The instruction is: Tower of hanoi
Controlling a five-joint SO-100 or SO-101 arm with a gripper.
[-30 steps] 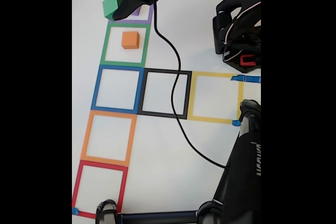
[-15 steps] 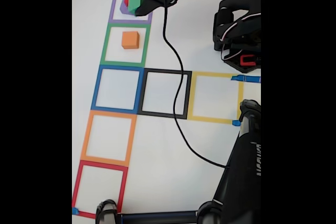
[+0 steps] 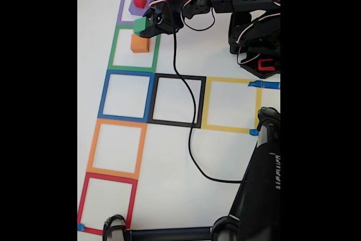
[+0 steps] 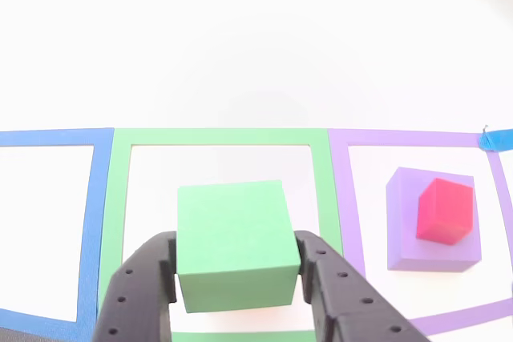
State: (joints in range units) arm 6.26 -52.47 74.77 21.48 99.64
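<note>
One green block (image 4: 232, 242) is clamped by the claw (image 4: 236, 278) above the orange block (image 3: 139, 44); no writing is readable.

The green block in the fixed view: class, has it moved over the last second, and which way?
Yes. The green block, held in the gripper, went from beside the purple tape square down-frame to above the orange block.

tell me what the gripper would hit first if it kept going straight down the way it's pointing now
Most likely the orange block: the gripper, shut on the green block, hangs roughly over it inside the green tape square. The held block would touch first. Exact alignment is unclear.
</note>
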